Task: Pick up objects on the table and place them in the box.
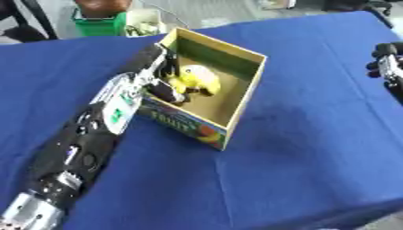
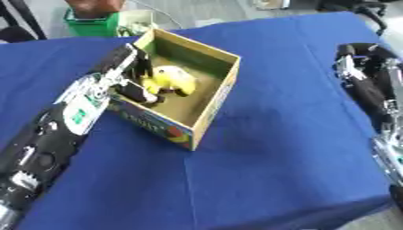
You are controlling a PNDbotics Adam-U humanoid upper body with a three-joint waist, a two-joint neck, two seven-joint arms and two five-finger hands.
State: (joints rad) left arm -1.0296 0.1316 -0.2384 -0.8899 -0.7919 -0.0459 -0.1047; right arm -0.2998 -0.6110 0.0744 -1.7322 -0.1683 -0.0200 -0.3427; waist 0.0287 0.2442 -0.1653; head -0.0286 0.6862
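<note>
An open cardboard box (image 1: 245, 85) with fruit printing on its front stands on the blue table. Inside it lies a yellow object (image 1: 197, 77), rounded, near the left wall. My left arm reaches from the lower left over the box's left rim, and my left hand (image 1: 163, 85) is inside the box, its dark fingers right beside the yellow object. Whether the fingers still touch it is unclear. My right hand (image 2: 352, 57) is held above the right edge of the table, far from the box, holding nothing.
The blue tablecloth (image 1: 299, 148) covers the whole table. Beyond the far edge stands a green crate (image 1: 100, 24) with a brown object on top. Dark chair legs show at the top left.
</note>
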